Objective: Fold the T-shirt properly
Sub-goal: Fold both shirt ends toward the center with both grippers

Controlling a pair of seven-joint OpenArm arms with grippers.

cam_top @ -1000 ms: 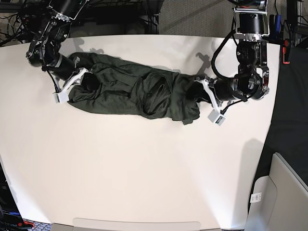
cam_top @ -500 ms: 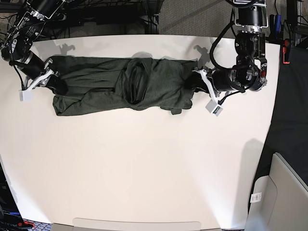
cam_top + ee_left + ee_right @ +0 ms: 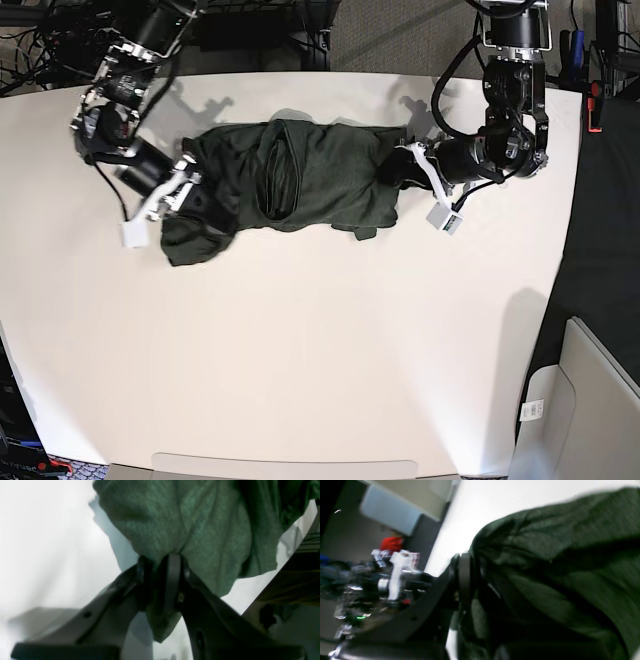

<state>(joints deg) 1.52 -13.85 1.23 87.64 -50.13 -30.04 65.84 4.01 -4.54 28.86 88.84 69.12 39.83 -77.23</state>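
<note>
Both pincers are clenching the soft, thin dark olive-green knit T-shirt lying bunched across the white table toward twelve o'clock, left pincer and right pincer each gripping limp, light fabric at opposite ends.

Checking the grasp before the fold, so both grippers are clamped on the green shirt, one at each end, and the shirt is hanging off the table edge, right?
Not quite. The left gripper and right gripper are each shut on an end of the T-shirt, but it is not hanging off the edge. The base view shows it bunched up on the white table, well inside the edges.
</note>
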